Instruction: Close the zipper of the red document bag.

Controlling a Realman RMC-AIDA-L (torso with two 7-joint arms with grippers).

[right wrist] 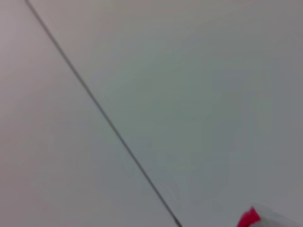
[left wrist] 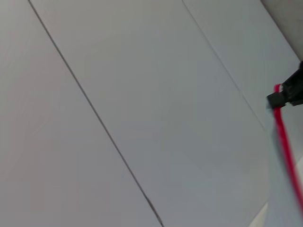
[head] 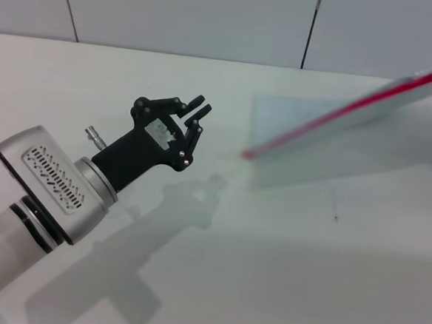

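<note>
The red document bag [head: 328, 151] is a pale blue-grey pouch at the right of the table, tilted, with its far right end lifted off the surface. Its zipper [head: 338, 111] is the red strip running from the low end near the table's middle up to the right edge. In the left wrist view the zipper [left wrist: 286, 142] hangs from my right gripper [left wrist: 288, 93], which is shut on its upper end. A red corner of the zipper [right wrist: 248, 218] shows in the right wrist view. My left gripper [head: 203, 105] hovers left of the bag's low end, shut and holding nothing.
The white table [head: 267, 284] spreads around the bag. A pale panelled wall [head: 211, 13] with dark seams stands behind it. My left arm [head: 51, 187] reaches in from the lower left and casts a shadow on the table.
</note>
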